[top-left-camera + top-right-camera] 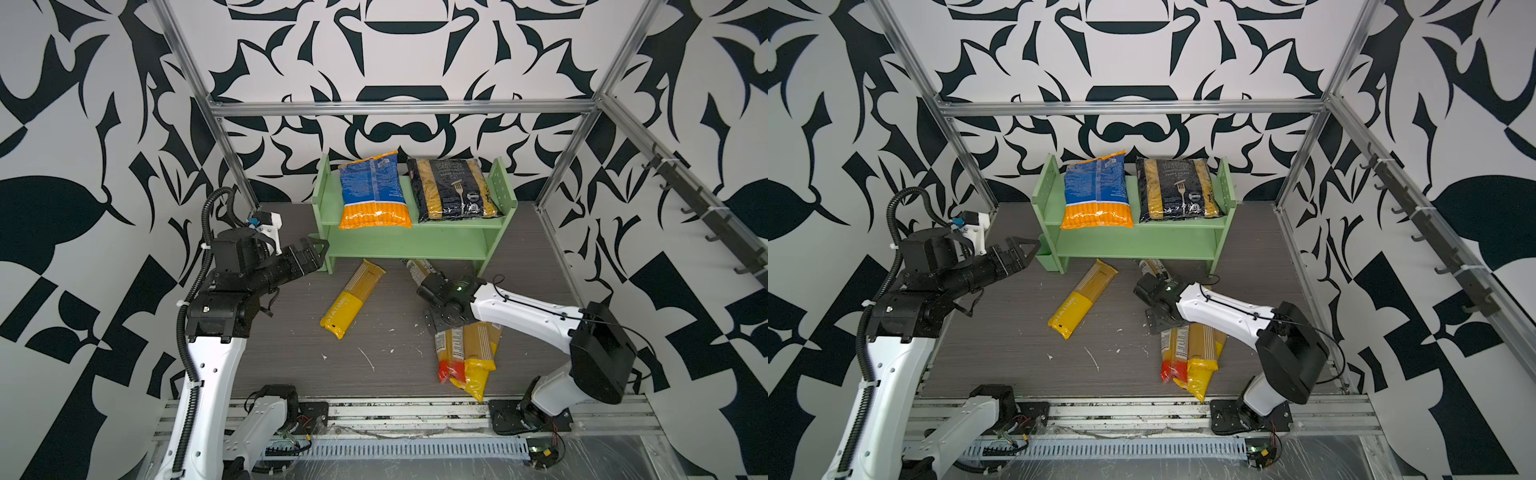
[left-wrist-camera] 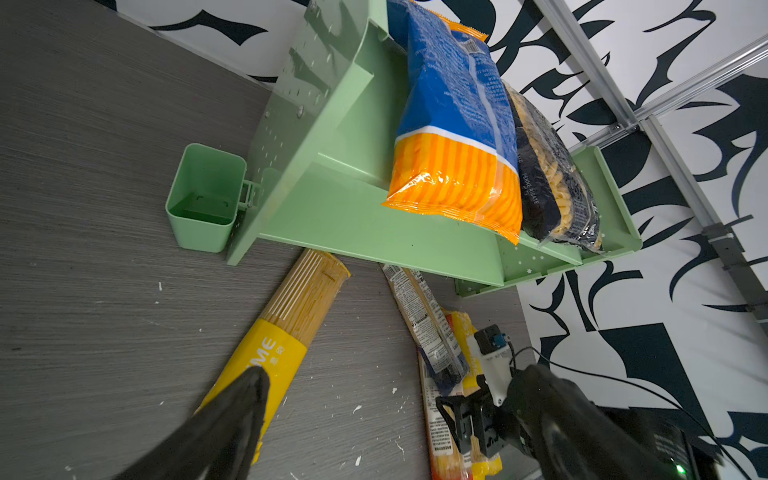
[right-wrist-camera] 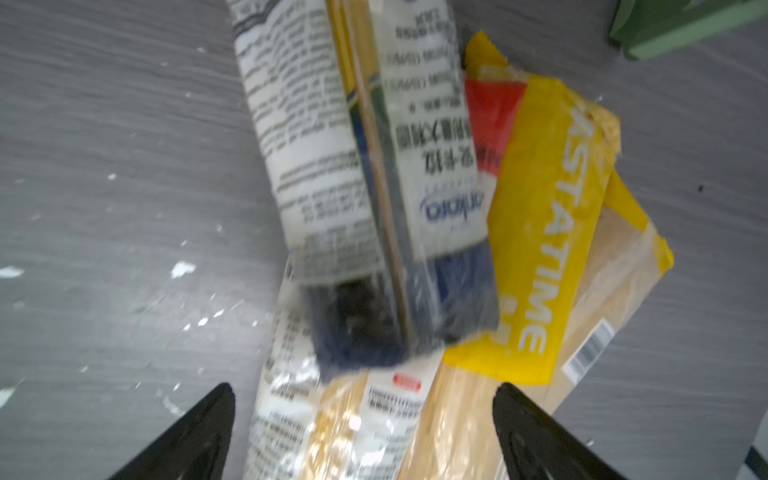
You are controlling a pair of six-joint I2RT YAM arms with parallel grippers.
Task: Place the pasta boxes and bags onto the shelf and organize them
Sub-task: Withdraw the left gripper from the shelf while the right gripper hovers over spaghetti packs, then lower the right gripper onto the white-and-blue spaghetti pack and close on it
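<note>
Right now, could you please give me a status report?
Left gripper open beside shelf. Right gripper open above blue-ended spaghetti pack. Blue-orange bag, black penne bag shelved. Nothing blocking.

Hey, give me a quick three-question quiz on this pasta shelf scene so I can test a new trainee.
1. True or false: the blue-orange bag and the black penne bag both sit on the top tier of the shelf.
2. Pick one: the right gripper, jaws open, hangs over A) the pile of spaghetti packs, B) the shelf, C) the black penne bag.
3. Which gripper is beside the small green cup?
Key: 1 true; 2 A; 3 the left gripper.
</note>
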